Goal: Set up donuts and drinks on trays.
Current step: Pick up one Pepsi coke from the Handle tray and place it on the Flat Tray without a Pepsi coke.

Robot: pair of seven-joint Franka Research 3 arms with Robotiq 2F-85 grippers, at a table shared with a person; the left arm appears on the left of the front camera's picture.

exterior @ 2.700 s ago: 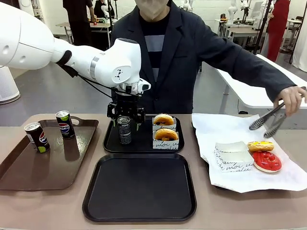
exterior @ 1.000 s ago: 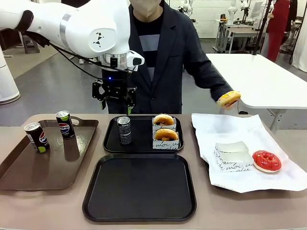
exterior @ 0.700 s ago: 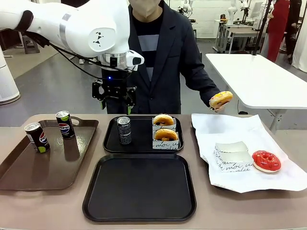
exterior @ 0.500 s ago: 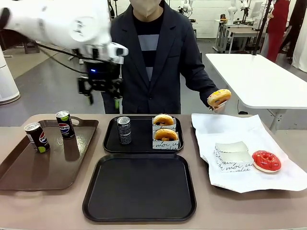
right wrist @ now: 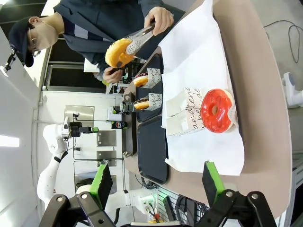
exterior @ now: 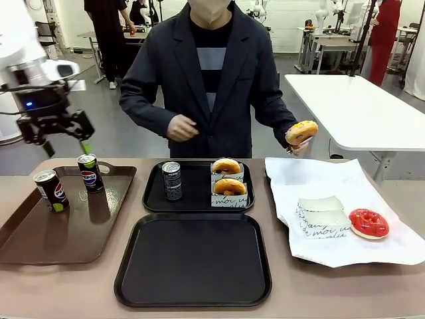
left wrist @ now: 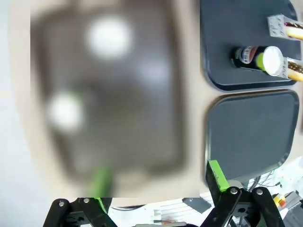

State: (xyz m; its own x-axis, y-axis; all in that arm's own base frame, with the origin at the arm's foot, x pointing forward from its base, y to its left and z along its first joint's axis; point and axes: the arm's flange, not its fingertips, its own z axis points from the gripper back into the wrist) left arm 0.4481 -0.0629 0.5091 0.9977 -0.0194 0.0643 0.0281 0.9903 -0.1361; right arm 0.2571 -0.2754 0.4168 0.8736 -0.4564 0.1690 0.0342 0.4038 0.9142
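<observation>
From the front, my left gripper hangs in the air with its jaws wide apart and nothing between them. Just under its fingertips and a little to the right stands a Pepsi can. A second Pepsi can stands lower, slightly left of the tool. Both are upright, long axis vertical, silver tops up, on the brown tray.

Well off to the gripper's right a black can stands upright on the far black tray. Near it are two sleeved donuts set on edge, holes facing me. The near black tray lies flat on the tan table.

Farther right still, a red-iced donut lies flat, hole up, on white paper, just beside some paper sleeves. The person holds a yellow-iced donut up, tilted on edge. The floor is grey, and a white table stands behind.

In the left wrist view the green pads stand apart. Beyond them the brown tray is a blur with two pale round spots. Out past one pad are both black trays, and the black can shows its silver top.

In the right wrist view my right gripper has its jaws apart and is holding nothing. The red-iced donut lies flat well beyond its fingers. Farther out, tongs in the person's hand pinch the yellow-iced donut.
</observation>
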